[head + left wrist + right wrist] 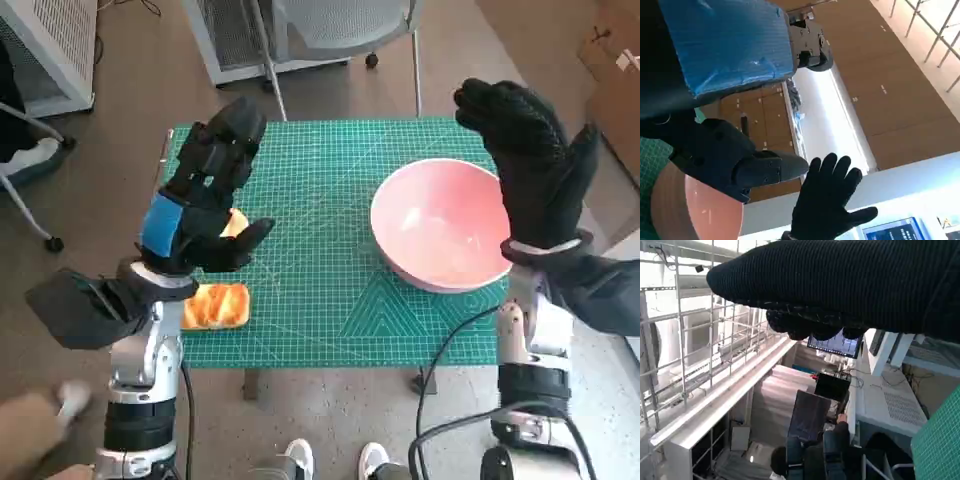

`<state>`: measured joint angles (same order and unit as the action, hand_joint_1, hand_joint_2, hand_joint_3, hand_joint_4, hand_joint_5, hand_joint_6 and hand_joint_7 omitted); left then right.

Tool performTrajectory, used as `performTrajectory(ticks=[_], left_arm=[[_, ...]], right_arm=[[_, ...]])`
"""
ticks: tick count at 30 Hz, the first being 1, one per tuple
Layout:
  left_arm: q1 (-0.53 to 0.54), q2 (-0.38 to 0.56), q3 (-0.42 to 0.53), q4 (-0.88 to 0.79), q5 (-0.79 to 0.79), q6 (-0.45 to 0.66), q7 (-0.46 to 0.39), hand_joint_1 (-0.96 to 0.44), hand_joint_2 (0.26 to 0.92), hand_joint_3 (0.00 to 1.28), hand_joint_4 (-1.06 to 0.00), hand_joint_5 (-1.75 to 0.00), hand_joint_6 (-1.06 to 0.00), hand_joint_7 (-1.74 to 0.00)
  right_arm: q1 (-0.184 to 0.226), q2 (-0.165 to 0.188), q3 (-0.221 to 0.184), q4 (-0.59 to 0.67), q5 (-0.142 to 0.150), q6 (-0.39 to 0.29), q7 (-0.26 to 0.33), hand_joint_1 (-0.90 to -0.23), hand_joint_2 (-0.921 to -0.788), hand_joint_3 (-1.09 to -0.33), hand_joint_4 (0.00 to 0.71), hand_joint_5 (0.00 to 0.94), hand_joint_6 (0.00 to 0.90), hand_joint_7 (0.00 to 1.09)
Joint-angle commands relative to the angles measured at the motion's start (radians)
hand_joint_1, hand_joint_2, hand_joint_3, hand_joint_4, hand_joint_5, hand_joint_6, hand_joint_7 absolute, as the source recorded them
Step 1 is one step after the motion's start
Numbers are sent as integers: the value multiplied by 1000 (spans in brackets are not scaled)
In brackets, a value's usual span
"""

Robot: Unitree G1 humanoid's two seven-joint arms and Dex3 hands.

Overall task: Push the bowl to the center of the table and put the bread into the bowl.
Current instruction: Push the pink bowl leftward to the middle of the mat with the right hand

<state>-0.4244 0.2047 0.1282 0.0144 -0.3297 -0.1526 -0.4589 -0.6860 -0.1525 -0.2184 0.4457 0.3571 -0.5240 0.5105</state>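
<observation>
While both hands hover with fingers spread, grasping nothing, the bowl [441, 225] sits just beside the right hand [535, 170]. Bread [215, 305] lies well apart from the bowl, beneath the left hand [205, 195].

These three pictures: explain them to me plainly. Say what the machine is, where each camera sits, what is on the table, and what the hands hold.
It is a humanoid robot at a small table. The head view looks down from its head. The other two cameras sit behind its wrists and mostly show the room.

The left hand, black with blue tape, is raised above the table's left side. The gloved right hand is raised beside the pink bowl. Both hold nothing, fingers apart.

On the green mat lie the bowl, right of center, and bread near the left edge.
</observation>
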Motion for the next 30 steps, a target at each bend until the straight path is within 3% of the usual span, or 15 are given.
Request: performTrajectory(ticks=[1, 14, 30], left_arm=[[12, 17, 3, -22, -8, 2, -13, -335, 560, 630, 0, 1, 1, -419], [15, 37, -8, -24, -3, 6, -37, -280, 457, 684, 1, 1, 1, -319], [19, 45, 1, -34, -13, 23, -44, -233, 434, 708, 1, 1, 1, -288]], right_arm=[[28, 5, -1, 9, 4, 1, -4, -581, -921, -654, 405, 0, 461, 0], [25, 4, -2, 13, 10, 7, -1, -585, -921, -655, 404, 0, 459, 0], [32, 4, -1, -2, 19, 25, 3, -586, -921, -654, 404, 0, 459, 0]])
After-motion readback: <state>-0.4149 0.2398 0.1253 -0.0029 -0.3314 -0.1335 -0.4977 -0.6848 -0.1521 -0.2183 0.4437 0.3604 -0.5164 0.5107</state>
